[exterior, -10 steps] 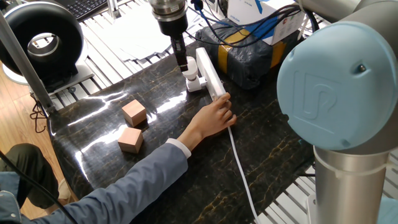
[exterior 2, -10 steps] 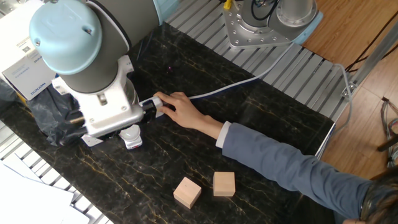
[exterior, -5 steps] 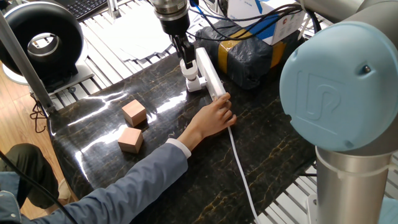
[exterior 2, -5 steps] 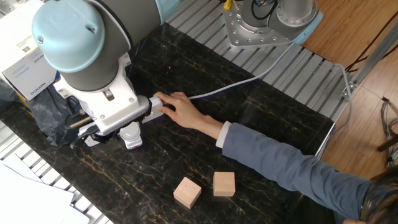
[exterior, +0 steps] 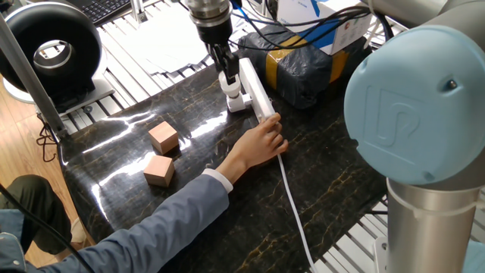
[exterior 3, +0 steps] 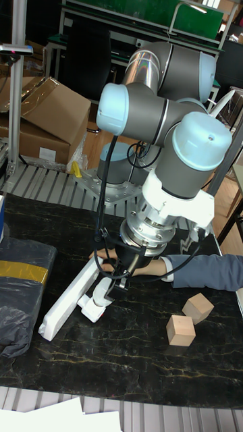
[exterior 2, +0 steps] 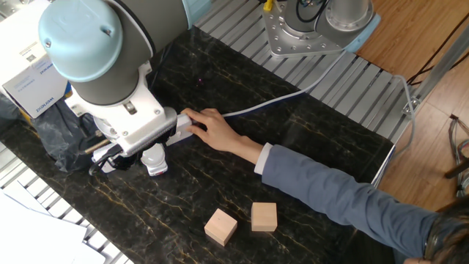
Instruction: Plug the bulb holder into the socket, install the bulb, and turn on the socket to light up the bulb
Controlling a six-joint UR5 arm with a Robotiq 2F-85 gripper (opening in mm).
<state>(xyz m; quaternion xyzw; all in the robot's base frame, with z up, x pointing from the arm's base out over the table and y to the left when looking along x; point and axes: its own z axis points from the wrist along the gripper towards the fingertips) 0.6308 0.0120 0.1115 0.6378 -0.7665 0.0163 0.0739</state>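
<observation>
The socket (exterior: pixel 254 87) lies on the dark table, its near end held down by a person's hand (exterior: pixel 261 142). The white bulb holder (exterior: pixel 238 103) is plugged into the socket's side, and the bulb (exterior: pixel 230 91) stands upright in it. My gripper (exterior: pixel 226 77) comes straight down from above, shut on the bulb's top. In the tall fixed view the dark fingers (exterior 3: pixel 119 273) grip the bulb (exterior 3: pixel 101 290) above the bulb holder (exterior 3: pixel 90 310), beside the socket (exterior 3: pixel 67 300). The other fixed view shows only the bulb's (exterior 2: pixel 153 155) lower part; the arm's wrist hides the gripper.
Two tan wooden blocks (exterior: pixel 163 137) (exterior: pixel 159 170) sit on the left of the table. A dark wrapped box with yellow tape (exterior: pixel 303 68) stands behind the socket. The socket's white cable (exterior: pixel 294 212) runs toward the front edge. The person's sleeved arm (exterior: pixel 151 227) crosses the front.
My gripper and wrist have turned about their vertical axis on the bulb. The hand, socket and blocks have stayed in place.
</observation>
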